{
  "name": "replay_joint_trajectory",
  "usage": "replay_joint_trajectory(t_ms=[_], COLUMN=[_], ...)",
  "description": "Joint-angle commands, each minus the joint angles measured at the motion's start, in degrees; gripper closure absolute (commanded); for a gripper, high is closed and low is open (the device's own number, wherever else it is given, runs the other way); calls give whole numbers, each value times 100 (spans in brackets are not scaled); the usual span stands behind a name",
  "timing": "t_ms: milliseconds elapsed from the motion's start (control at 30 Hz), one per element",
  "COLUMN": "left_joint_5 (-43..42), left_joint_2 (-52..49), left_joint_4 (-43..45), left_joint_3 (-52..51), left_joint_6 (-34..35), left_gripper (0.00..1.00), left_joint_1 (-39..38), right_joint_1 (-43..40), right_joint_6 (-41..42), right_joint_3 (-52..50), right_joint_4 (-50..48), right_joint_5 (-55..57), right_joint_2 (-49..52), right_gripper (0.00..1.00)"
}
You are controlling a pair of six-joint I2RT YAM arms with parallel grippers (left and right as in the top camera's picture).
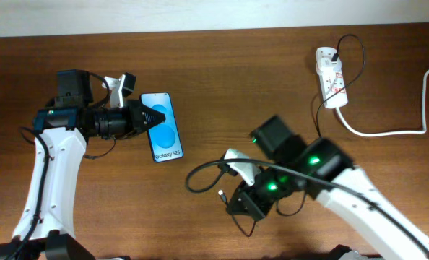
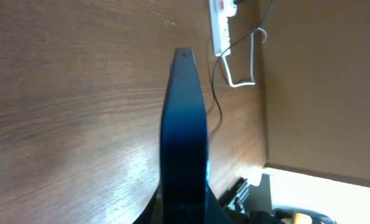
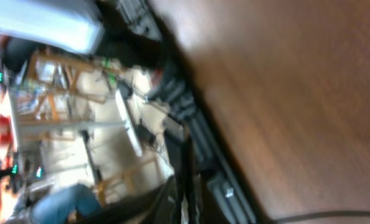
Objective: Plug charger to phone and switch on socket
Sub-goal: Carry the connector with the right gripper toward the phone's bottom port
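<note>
Phone (image 1: 165, 137), a slim glossy slab with a lit blue screen, is held up left of centre above the brown wood-grain table (image 1: 222, 72), its left side clamped in the closed left gripper (image 1: 151, 119). Only the left wrist view shows it edge-on, as a thin dark-blue rim. Near centre, the closed right gripper (image 1: 232, 198) pinches the thin black charger (image 1: 197, 170) cable, its small tip poking out left. At far right the white plastic socket (image 1: 330, 76), red-marked, holds a black plug in its far end, and its thick white cord (image 1: 388, 132) curves right.
</note>
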State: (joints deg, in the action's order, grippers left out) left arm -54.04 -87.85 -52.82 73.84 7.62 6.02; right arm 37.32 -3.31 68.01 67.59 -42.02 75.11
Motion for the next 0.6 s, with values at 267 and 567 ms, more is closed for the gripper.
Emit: replay_joint_trajectory(t_ms=[267, 567], left_joint_5=[-1137, -1694], left_joint_2=[68, 68], left_joint_4=[74, 1003], left_joint_3=[164, 164], left_joint_6=[-249, 411], left_gripper=[100, 100], left_joint_1=[-13, -13], right_joint_1=[55, 61], right_joint_6=[1029, 2638], right_joint_3=[-1121, -1123], right_joint_4=[-2350, -4065], right_joint_5=[-1663, -1808], right_joint_2=[225, 396], right_gripper=[96, 96])
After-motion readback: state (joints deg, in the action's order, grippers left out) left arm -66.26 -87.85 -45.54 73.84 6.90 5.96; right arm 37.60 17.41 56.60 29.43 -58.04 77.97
